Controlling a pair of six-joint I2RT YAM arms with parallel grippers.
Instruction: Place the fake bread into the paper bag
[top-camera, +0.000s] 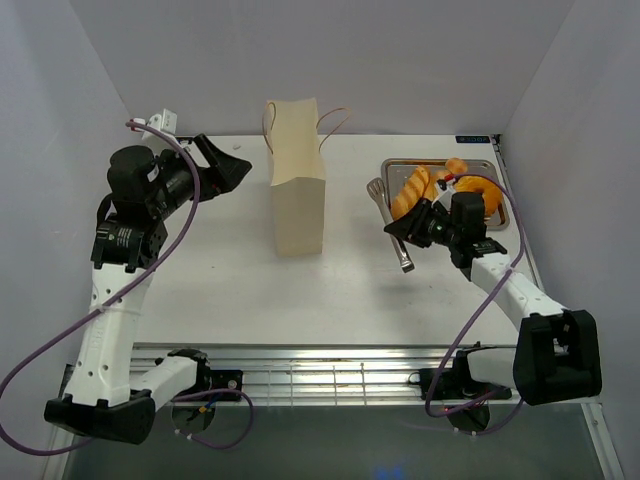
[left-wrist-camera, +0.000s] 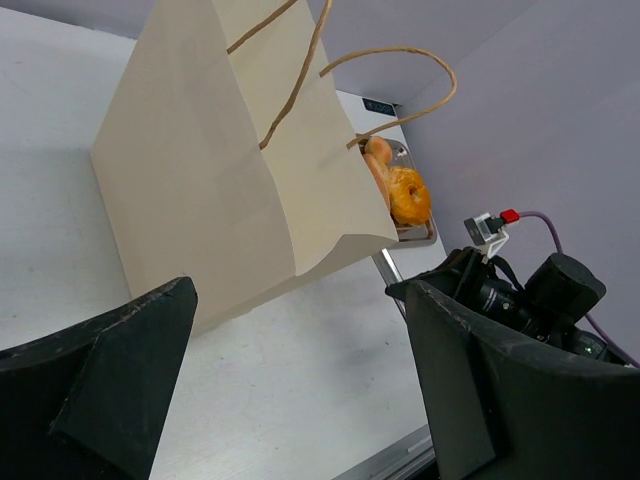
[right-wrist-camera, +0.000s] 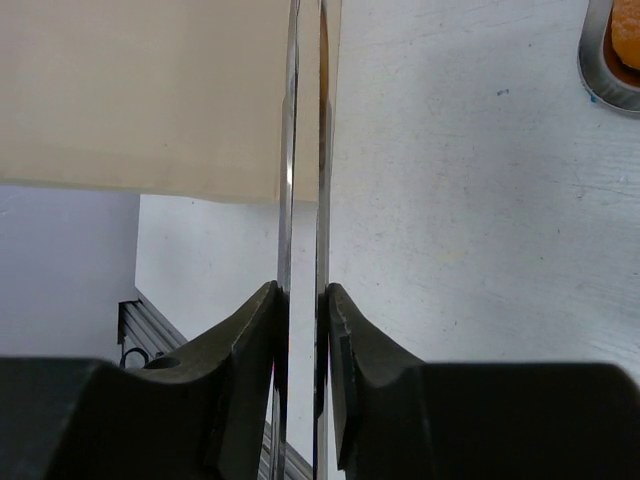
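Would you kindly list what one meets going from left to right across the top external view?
Left gripper → paper bag → metal tongs → fake bread in the steel tray.

One paper bag, one tray, one tongs, perhaps four pastries

White table, pale lilac walls, slatted metal front rail
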